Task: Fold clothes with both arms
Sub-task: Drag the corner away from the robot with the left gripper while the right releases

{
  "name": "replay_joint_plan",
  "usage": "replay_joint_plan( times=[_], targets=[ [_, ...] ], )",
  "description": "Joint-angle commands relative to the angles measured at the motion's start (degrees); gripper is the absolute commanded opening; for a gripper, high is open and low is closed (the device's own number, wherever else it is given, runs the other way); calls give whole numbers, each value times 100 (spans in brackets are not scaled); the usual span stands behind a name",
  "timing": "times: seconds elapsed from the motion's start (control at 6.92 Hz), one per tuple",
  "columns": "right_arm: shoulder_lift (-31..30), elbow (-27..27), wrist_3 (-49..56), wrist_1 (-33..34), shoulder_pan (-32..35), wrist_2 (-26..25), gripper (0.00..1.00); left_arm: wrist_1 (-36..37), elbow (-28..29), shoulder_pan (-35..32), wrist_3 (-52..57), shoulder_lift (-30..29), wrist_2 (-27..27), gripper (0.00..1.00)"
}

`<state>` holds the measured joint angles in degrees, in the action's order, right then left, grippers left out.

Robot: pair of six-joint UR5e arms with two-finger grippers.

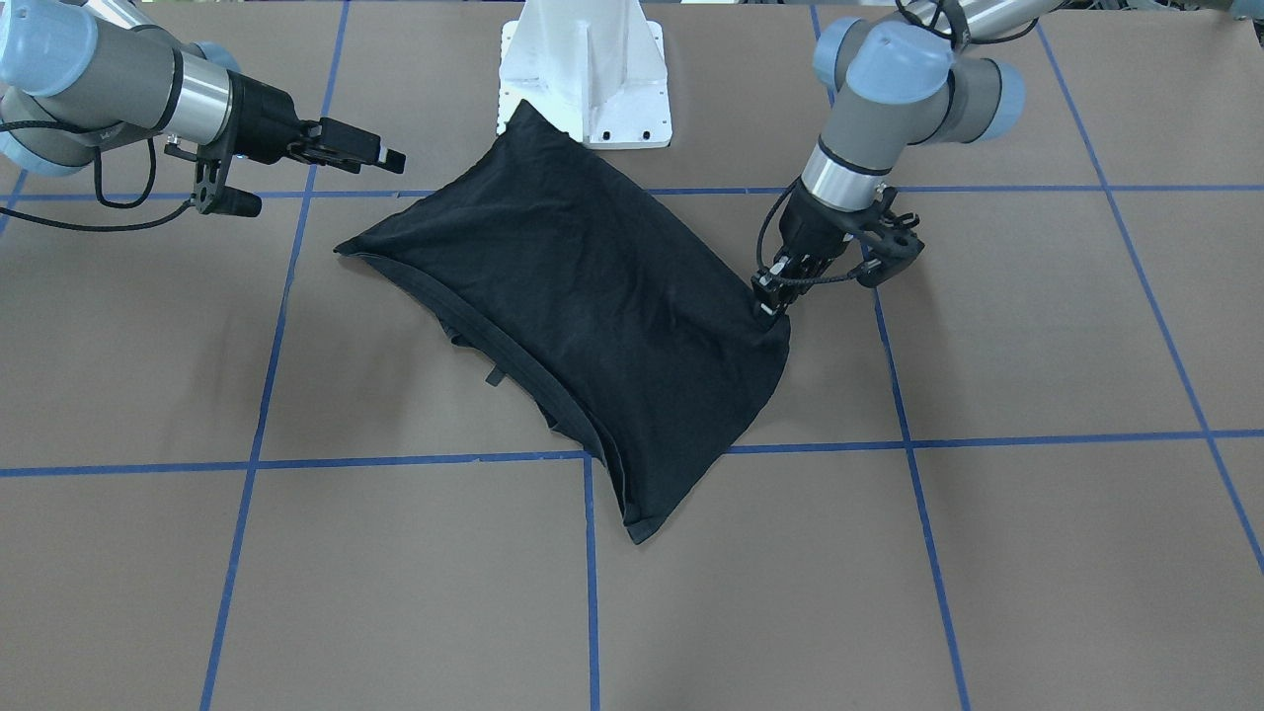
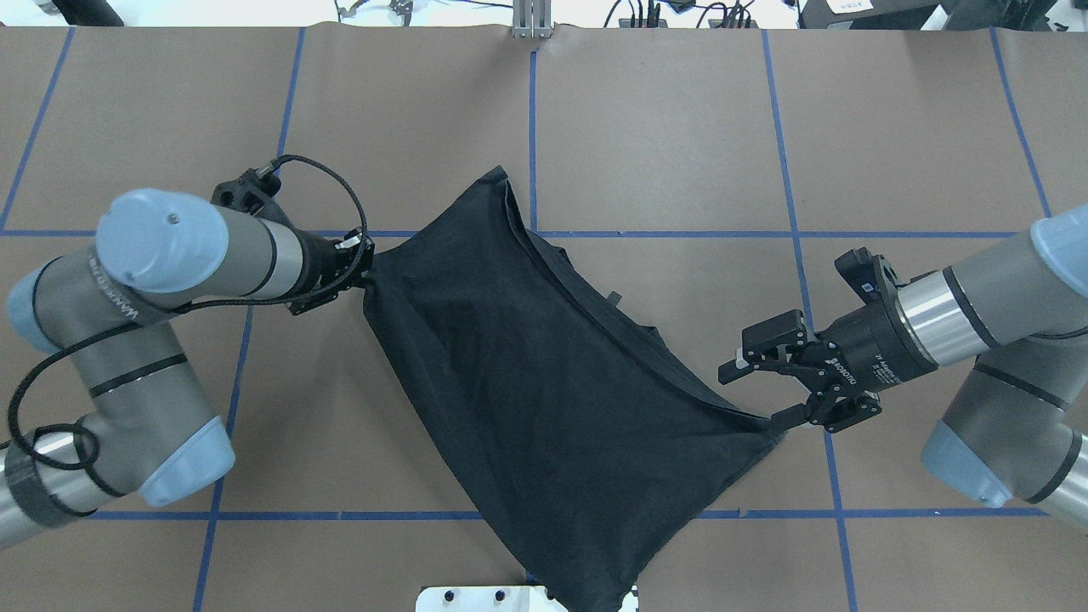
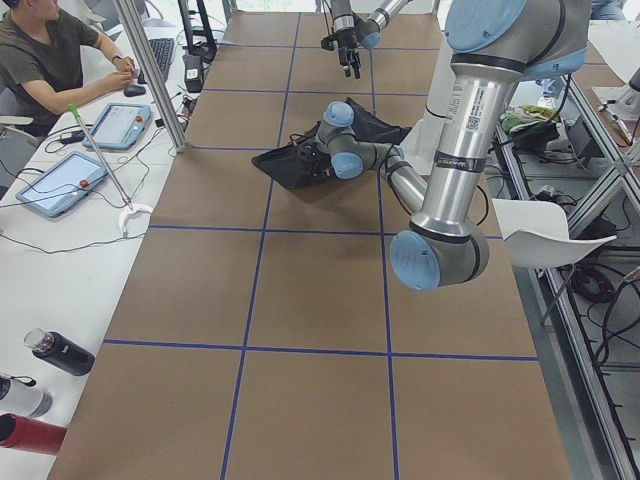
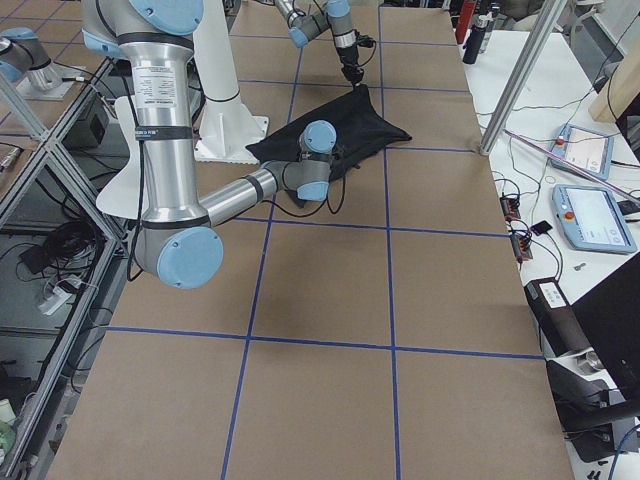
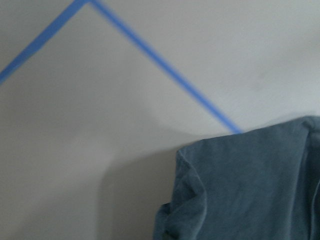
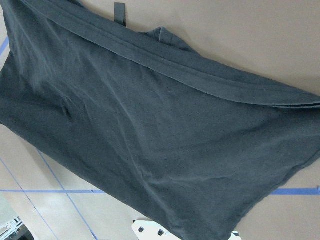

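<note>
A black T-shirt point(image 2: 552, 399) lies folded over on itself, plain side up, slanting across the middle of a brown table point(image 2: 663, 127) marked with blue tape lines. It looks like light, limp cotton that will sag, crease and slide on itself. It is probably best taken by pinching a corner or the doubled hem edge, and kept taut between two holds.

Seen from overhead, the left gripper point(image 1: 768, 301) is at the shirt's 10 o'clock corner. Its jaws are narrow and appear to pinch the cloth, which draws into tension creases there and sits slightly raised. The right gripper point(image 2: 761, 382) hovers just off the 4 o'clock corner, jaws spread wide, holding nothing.

No printed logo is in sight. Sleeves and collar are tucked under the layers, and only a small tab point(image 2: 614, 297) pokes out along the 2 o'clock edge. The left fingertips are hard to make out against the black cloth. The 6 o'clock corner overlaps the white pedestal point(image 1: 592, 69) and is cut off in the overhead view.
</note>
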<state>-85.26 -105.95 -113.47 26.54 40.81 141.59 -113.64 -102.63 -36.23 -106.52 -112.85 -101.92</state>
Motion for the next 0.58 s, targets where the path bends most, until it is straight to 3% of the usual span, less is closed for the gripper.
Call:
replay_joint_plan(
  times=[0.0, 0.43],
  targets=[
    [-25, -5, 0, 0, 129, 0, 100, -174, 890, -269, 183, -718, 171, 0],
    [-140, -5, 0, 9, 409, -44, 100, -1436, 2462, -516, 474, -1624, 610, 0]
  ],
)
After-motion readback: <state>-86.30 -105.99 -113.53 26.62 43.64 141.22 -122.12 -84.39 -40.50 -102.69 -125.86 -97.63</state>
